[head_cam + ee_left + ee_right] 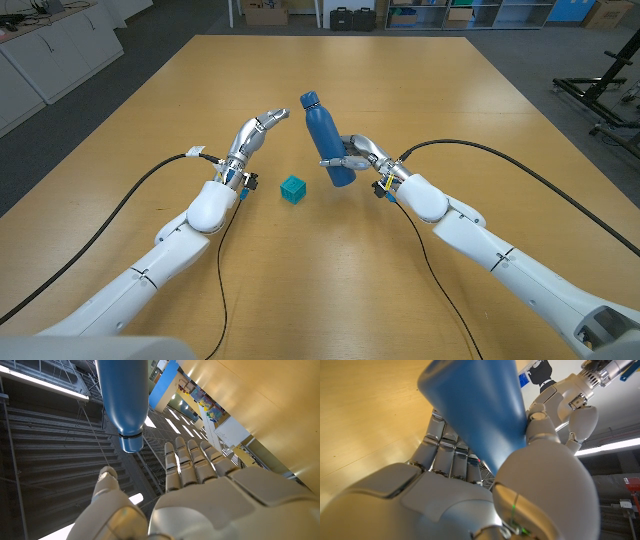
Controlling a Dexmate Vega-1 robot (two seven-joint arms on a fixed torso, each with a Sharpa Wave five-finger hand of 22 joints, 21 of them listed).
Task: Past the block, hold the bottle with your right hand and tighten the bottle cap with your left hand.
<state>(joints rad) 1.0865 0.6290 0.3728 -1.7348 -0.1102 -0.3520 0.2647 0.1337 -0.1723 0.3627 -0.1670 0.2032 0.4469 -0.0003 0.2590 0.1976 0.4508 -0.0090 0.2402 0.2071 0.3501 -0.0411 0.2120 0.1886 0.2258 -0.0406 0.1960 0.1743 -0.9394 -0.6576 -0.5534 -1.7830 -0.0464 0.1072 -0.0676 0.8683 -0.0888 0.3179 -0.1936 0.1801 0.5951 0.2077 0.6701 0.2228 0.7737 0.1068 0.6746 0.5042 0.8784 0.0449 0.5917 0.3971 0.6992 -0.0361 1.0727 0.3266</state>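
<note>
A dark blue bottle (pixel 326 140) with a blue cap (pixel 309 99) is held off the table, tilted with its cap leaning left. My right hand (pixel 357 156) grips its lower body, and the bottle's base (pixel 472 407) shows between thumb and fingers in the right wrist view. My left hand (pixel 262 127) is open just left of the cap, fingers stretched toward it with a small gap. In the left wrist view the cap (pixel 131 443) hangs just beyond my left hand's fingers (pixel 192 462) and thumb. A small teal block (pixel 292 188) sits on the table between my wrists.
The wooden table (pixel 330 280) stretches wide on all sides. Black cables run from both forearms across it. Cabinets and boxes stand on the floor beyond the far edge, and a black stand is at the far right.
</note>
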